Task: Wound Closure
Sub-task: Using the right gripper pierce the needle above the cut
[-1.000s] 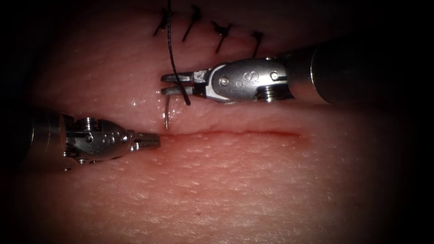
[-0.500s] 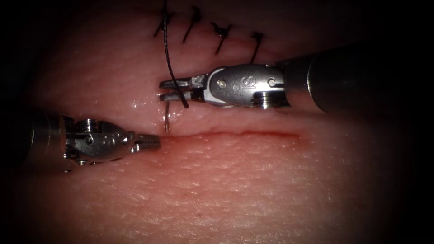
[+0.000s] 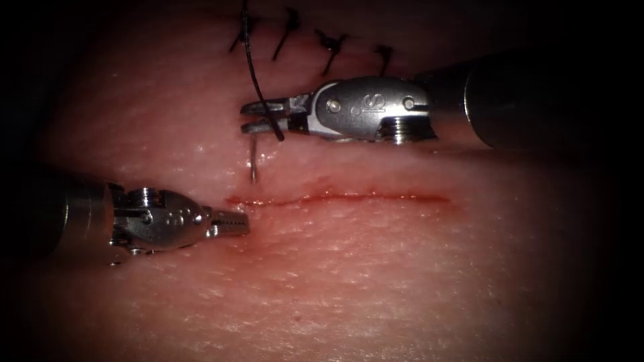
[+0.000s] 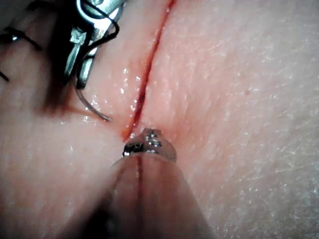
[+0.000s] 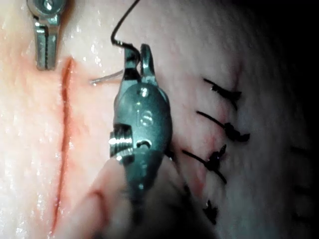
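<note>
Above the open cut [image 3: 339, 198], the right tool [image 3: 258, 116] has its fingers clenched on the needle [image 3: 253, 161] near its thread end. The needle hangs point down over the tissue [image 3: 376, 281], its tip just short of the cut's left end and, as far as the endoscope view shows, not in the tissue. The thread [image 3: 251, 57] runs up from those fingers toward the top of the scene, crossing them as a dark loop. The left tool [image 3: 235, 223] lies just below the cut's left end, its fingers closed and grasping nothing.

As to progress, a row of four stitches [image 3: 329, 48] already closes an older line farther up. The cut nearer the tools has no stitch in it, so the closure there looks still to be done along its whole length.

The needle is a thin, bright steel curve, seen best in the left wrist view [image 4: 92, 107]. The thread is black and wiry. The tissue is pale pink, moist and finely wrinkled, with red fluid [image 3: 402, 198] lining the straight, narrow cut.
</note>
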You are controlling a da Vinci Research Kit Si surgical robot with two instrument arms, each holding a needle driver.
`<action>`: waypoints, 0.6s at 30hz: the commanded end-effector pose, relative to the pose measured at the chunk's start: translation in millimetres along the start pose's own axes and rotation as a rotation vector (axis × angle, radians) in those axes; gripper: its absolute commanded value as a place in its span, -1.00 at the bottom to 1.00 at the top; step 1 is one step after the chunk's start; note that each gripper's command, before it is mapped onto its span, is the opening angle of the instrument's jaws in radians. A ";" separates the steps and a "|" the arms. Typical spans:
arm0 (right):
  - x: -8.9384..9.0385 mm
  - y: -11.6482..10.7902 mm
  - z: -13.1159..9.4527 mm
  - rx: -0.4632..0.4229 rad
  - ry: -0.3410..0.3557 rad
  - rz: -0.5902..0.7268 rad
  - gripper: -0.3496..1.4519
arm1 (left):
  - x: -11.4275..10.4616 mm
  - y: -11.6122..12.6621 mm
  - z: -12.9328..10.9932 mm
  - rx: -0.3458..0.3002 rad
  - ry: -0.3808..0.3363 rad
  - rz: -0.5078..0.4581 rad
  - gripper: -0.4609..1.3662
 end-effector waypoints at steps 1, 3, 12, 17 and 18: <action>-0.1 0.3 0.3 0.000 0.001 0.002 -1.00 | -0.2 0.0 0.4 -0.010 -0.003 -0.002 -0.59; 0.1 0.6 0.5 0.001 0.002 0.005 -1.00 | -0.5 0.0 0.7 -0.015 -0.009 -0.009 -0.57; 1.5 2.7 0.1 0.005 0.025 0.045 -1.00 | -4.0 -0.5 2.9 -0.040 -0.075 -0.039 -0.57; 1.6 3.3 0.2 0.005 0.030 0.149 -1.00 | -4.4 -0.7 3.0 -0.049 -0.074 -0.050 -0.55; 1.6 3.3 0.3 0.009 0.029 0.178 -1.00 | -4.4 -0.7 2.9 -0.051 -0.074 -0.049 -0.54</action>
